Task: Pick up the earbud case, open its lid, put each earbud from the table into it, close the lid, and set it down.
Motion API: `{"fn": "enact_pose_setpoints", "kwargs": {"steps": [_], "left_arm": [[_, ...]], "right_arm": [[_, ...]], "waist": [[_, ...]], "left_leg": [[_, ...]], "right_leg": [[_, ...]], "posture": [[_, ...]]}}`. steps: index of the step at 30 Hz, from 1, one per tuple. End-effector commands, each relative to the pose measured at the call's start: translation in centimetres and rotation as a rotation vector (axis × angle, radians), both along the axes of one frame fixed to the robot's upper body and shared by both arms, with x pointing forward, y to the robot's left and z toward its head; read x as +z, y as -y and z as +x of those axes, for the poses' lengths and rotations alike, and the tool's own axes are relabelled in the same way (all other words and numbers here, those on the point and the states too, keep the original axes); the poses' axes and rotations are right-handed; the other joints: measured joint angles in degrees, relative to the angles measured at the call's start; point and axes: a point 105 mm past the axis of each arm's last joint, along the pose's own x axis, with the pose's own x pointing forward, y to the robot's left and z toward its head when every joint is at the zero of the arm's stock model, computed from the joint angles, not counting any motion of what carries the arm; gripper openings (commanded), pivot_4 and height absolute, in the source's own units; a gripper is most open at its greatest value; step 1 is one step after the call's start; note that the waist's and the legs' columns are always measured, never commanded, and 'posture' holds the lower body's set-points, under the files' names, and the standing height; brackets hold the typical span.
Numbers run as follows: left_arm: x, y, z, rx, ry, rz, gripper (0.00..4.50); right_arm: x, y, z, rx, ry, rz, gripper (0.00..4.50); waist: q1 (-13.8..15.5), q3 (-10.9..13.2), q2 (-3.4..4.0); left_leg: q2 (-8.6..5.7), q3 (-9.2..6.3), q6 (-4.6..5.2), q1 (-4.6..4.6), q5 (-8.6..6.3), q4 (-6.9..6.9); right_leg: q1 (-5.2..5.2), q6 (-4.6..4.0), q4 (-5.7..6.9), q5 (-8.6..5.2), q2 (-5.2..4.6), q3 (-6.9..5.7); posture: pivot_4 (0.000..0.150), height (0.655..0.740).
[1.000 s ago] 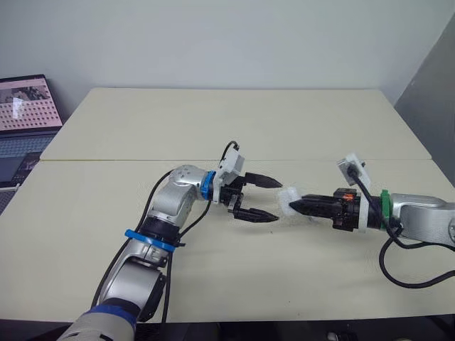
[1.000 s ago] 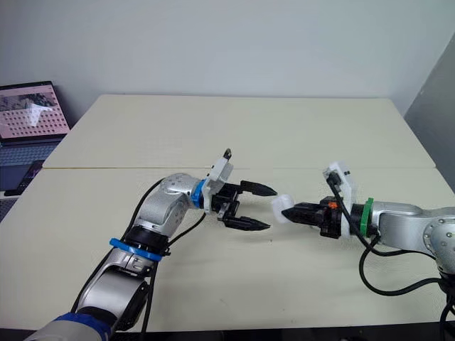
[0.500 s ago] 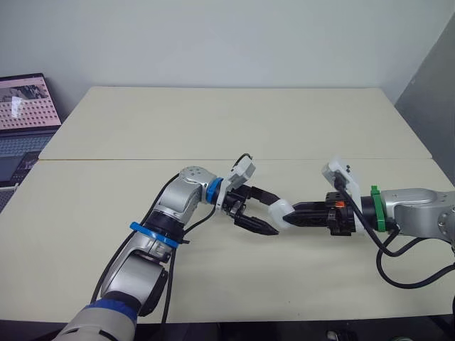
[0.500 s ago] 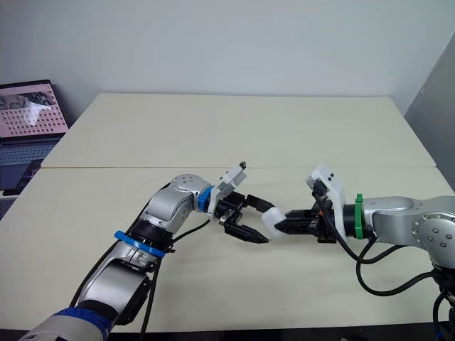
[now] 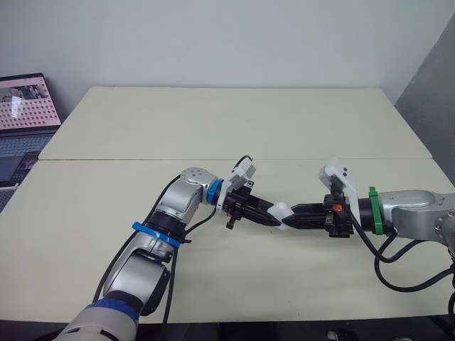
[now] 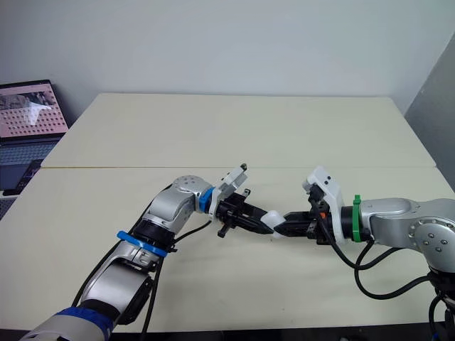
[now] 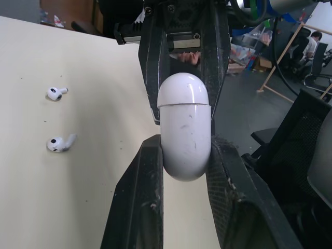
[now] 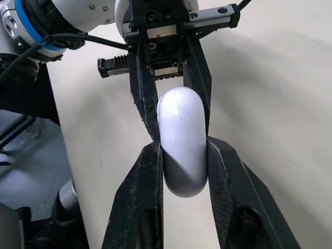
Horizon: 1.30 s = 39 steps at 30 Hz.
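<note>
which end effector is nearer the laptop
Left. The left end effector is at mid-table, closed on the earbud case from the laptop's side; the right end effector grips the same case from the opposite side, farther from the laptop.

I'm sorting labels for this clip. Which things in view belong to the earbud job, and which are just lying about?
Part of the job: earbud case, lid shut, gripped by left gripper and right gripper; one earbud and a second earbud on the table.
Just lying about: open laptop off the table's left edge.
</note>
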Motion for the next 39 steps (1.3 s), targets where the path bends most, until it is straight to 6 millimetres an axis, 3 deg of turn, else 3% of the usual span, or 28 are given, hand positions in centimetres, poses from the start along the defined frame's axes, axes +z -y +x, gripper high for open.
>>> {"fn": "enact_pose_setpoints", "kwargs": {"steps": [1, 10, 24, 39], "left_arm": [[0.6, 0.7, 0.2, 0.017, 0.047, -0.035, 0.77], [0.1, 0.7, 0.2, 0.032, 0.051, -0.034, 0.77], [0.0, 0.7, 0.3, 0.049, 0.061, -0.046, 0.77], [0.2, 0.2, 0.9, 0.131, 0.072, -0.09, 0.77]], "right_arm": [[1.5, -0.4, 0.2, 0.024, 0.118, 0.051, 1.11], [1.4, 0.4, 0.9, -0.015, 0.164, -0.005, 4.2], [0.5, 3.2, 2.2, -0.114, 0.162, -0.119, 4.22], [3.3, 4.9, 3.1, -0.198, 0.228, -0.065, 4.22]], "waist": [[-0.01, 0.0, 0.0], [-0.21, 0.0, 0.0], [-0.22, 0.0, 0.0], [-0.3, 0.0, 0.0]], "left_leg": [[0.0, 0.0, 0.0, -0.01, 0.0, 0.0], [-0.01, -0.01, 0.0, 0.0, 0.0, 0.01], [-0.02, 0.02, 0.0, 0.0, 0.0, 0.01], [-0.01, 0.02, 0.0, 0.01, 0.0, 0.01]], "right_leg": [[0.0, 0.0, 0.0, 0.0, 0.0, 0.0], [-0.01, 0.0, 0.02, 0.0, -0.01, 0.0], [-0.01, 0.0, 0.01, 0.0, -0.02, 0.02], [-0.01, 0.0, 0.04, 0.0, -0.02, 0.02]], "posture": [[0.15, 0.74], [0.15, 0.74], [0.15, 0.74], [0.15, 0.74]]}}
